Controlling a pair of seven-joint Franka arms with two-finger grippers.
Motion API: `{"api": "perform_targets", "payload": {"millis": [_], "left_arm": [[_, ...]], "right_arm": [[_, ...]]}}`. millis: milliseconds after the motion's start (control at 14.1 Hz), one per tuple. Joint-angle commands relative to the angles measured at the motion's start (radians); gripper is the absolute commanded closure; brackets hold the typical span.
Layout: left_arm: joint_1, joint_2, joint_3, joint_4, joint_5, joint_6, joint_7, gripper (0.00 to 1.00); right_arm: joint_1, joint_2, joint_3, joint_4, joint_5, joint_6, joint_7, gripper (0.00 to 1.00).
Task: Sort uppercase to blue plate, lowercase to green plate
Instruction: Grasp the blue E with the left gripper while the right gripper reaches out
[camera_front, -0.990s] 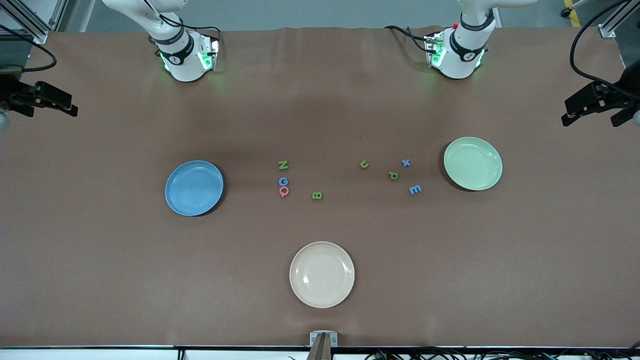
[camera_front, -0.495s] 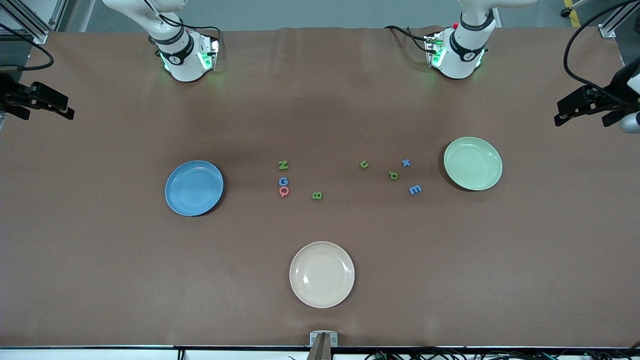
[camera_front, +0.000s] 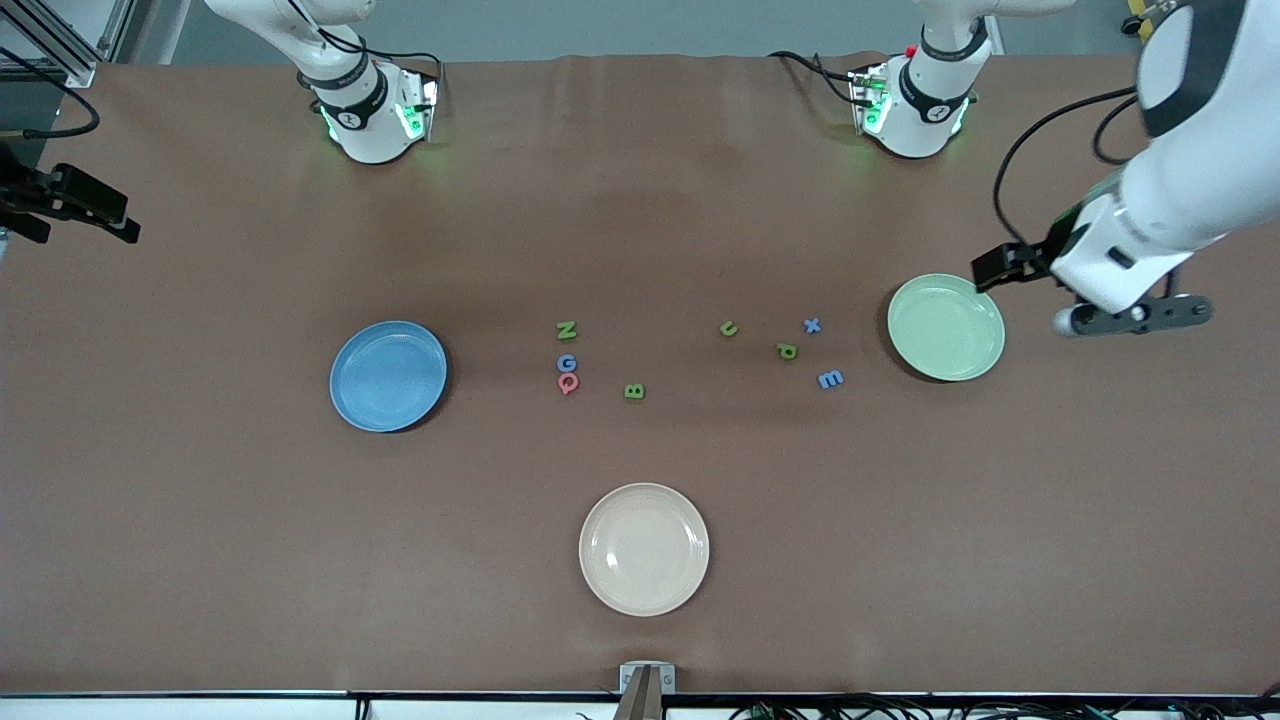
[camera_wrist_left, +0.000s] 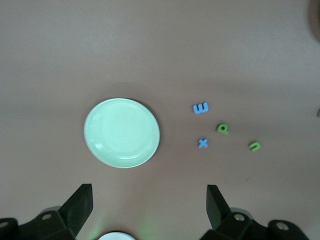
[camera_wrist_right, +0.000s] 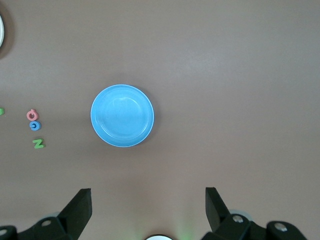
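- Here, the blue plate (camera_front: 388, 376) sat toward the right arm's end of the table, with nothing on it, and the green plate (camera_front: 946, 327) sat toward the left arm's end, likewise bare.
- Between the plates, all eight letters lay flat on the brown table (camera_front: 200, 550).
- The capitals formed the cluster closer to the blue plate: green N (camera_front: 566, 330), blue G (camera_front: 567, 362) just nearer the front camera, and pink-red Q (camera_front: 568, 383) touching the G.
- The green B (camera_front: 634, 391) lay apart from those three, toward the left arm's end.
- The small letters lay closer to the green plate: green u (camera_front: 729, 328), green p (camera_front: 787, 351), blue x (camera_front: 812, 325) and blue m (camera_front: 830, 379), none touching another.
- A cream plate (camera_front: 644, 549) sat nearest the front camera, well apart from the letters.
- The left gripper (camera_wrist_left: 149, 207) hung in the air beside the green plate's edge, fingers spread wide and holding nothing.
- The right gripper (camera_wrist_right: 148, 207) hung over the edge of the table at the right arm's end, well apart from the blue plate, fingers also spread wide and empty.
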Motion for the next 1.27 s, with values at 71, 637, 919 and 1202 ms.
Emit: {"api": "perform_targets", "payload": {"millis": [71,637,919,1202], "left_arm": [[0.005,-0.032,-0.083,-0.239,-0.01,0.27,-0.17,0.0],[-0.009,0.112,-0.151,-0.499,-0.001,0.744,-0.333,0.0],[-0.032,0.261,-0.149,-0.478,0.086,0.863,-0.425,0.0],[-0.036,0.398,-0.149,-0.373,0.228,0.86,-0.556,0.0]], "right_arm": [[-0.009,-0.034,0.0,-0.042,-0.003,0.006,-0.007,0.0],[-0.023,0.0,0.0,0.01,-0.002,-0.001,-0.006,0.0],[-0.017,0.104,0.002,0.006,-0.002,0.134,-0.013,0.0],[0.018,0.226,0.015,0.003,0.044,0.18,0.003,0.0]]}}
